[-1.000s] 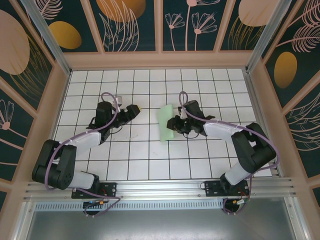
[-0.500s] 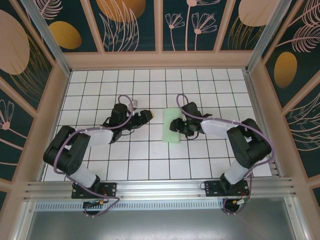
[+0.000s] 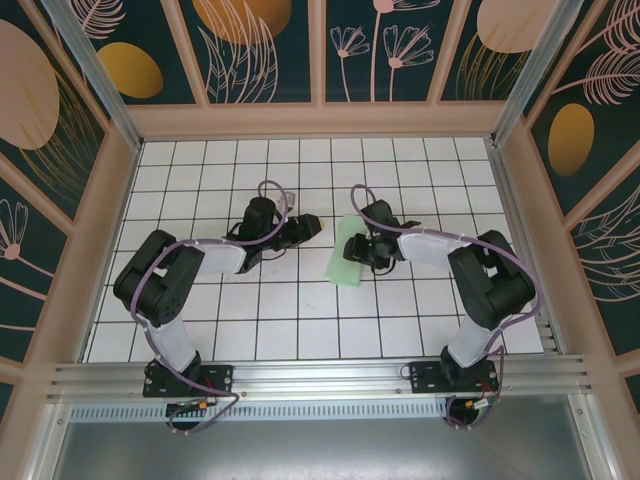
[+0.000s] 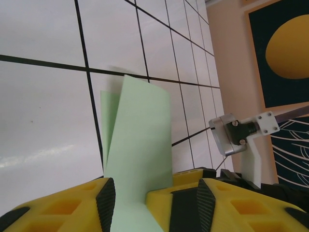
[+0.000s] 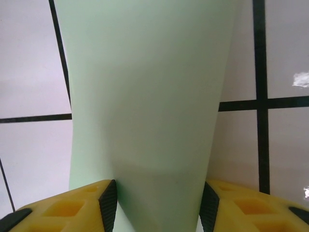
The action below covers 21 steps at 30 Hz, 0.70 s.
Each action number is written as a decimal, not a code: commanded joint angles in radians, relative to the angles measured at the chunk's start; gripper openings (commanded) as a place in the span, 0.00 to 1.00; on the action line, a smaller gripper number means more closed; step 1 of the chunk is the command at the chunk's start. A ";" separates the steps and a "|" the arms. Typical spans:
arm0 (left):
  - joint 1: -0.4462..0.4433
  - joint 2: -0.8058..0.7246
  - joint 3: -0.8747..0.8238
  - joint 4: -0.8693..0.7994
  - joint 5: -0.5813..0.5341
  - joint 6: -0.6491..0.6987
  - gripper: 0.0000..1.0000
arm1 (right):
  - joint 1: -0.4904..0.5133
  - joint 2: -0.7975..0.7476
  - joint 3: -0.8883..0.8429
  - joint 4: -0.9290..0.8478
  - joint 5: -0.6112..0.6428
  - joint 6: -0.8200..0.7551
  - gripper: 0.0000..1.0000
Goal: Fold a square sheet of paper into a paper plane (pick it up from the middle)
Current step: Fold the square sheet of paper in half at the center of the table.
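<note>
Green square sheet of paper [image 3: 345, 256] runs between parted jaws of right gripper [image 5: 157, 187].

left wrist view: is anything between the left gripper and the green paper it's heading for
Nothing visible: the folded green sheet sits straight ahead of the left gripper and is still a little beyond its fingertips, with bare white tiles alongside.

Left gripper [image 3: 314, 226] and right gripper [image 3: 352, 247] face each other, fingers parted.
</note>
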 commanded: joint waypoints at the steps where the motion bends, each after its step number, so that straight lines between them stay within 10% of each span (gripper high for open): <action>1: -0.010 0.030 0.042 -0.015 0.005 0.039 0.51 | -0.026 0.056 0.005 -0.092 -0.027 -0.069 0.51; 21: -0.079 0.145 0.119 -0.007 0.098 0.040 0.33 | -0.047 0.085 0.060 -0.114 -0.096 -0.297 0.43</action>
